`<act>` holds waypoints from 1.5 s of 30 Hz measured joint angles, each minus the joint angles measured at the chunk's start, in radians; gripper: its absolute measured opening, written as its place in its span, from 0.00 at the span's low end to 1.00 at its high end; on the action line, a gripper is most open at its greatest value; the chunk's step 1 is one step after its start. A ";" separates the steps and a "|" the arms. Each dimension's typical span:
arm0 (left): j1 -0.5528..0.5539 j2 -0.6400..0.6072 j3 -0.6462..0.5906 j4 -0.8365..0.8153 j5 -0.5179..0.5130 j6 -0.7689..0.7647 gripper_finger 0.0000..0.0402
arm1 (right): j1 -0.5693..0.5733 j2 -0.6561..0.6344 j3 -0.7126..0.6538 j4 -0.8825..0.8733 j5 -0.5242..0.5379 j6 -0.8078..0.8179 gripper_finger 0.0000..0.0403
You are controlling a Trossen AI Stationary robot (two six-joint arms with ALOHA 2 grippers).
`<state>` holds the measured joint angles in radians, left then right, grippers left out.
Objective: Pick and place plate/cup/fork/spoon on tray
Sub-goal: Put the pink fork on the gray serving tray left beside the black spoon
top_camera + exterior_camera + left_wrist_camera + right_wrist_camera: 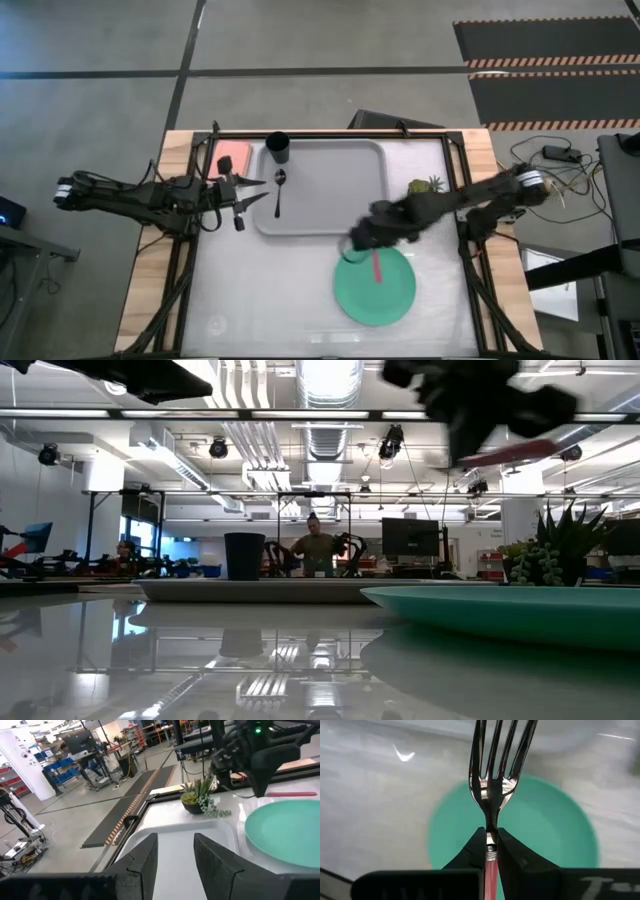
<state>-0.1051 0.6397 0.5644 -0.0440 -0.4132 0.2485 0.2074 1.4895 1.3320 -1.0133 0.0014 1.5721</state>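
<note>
- Pink-red handle and silvery tines: this is the fork [491,795], and in my right wrist view the right gripper [490,851] pinches it at the neck, where the metal meets the handle, with both jaws pressed on it.
- I count four shiny tines, pointing away from the gripper, and the mint-green plate [550,840] lies blurred under them.
- From the high view I see the right gripper [362,238] above the edge of the plate [375,290] that is nearest the tray, and the pink handle [378,266] shows over the plate.
- At table height the fork [512,452] is lifted well above the plate [520,612] and is not touching it.
- On the table, the plate is round and flat, just beside the tray [330,215] but outside it.
- Light grey with a raised rim, the tray holds the black cup [278,148] upright in its far left corner.
- Near the tray's left side lies the dark spoon [279,190], slim, with its small oval bowl toward the cup.
- My left gripper [252,192] waits at the left rim of the tray, with its jaws spread and holding nothing.
- Beside the tray's far left corner I see a pink pad [232,156], and a small green plant [427,186] stands to the tray's right.
</note>
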 joint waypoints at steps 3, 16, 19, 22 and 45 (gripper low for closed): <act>0.000 -0.027 -0.001 -0.036 0.000 -0.001 0.27 | -0.094 0.111 0.135 0.001 -0.032 -0.125 0.03; 0.000 -0.067 -0.013 -0.056 0.008 0.002 0.27 | -0.418 0.601 0.688 -0.064 -0.222 -0.440 0.03; 0.000 -0.071 -0.014 -0.080 0.009 0.002 0.27 | -0.463 0.699 0.805 -0.098 -0.239 -0.487 0.03; 0.000 -0.076 -0.014 -0.080 0.009 0.002 0.27 | -0.503 0.787 0.909 -0.103 -0.264 -0.503 0.03; 0.000 -0.113 -0.014 -0.081 0.009 0.020 0.27 | -0.546 0.951 1.011 -0.021 -0.201 -0.443 0.03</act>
<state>-0.1055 0.5270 0.5499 -0.1253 -0.4046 0.2687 -0.3382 2.4406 2.3428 -1.0340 -0.1999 1.1290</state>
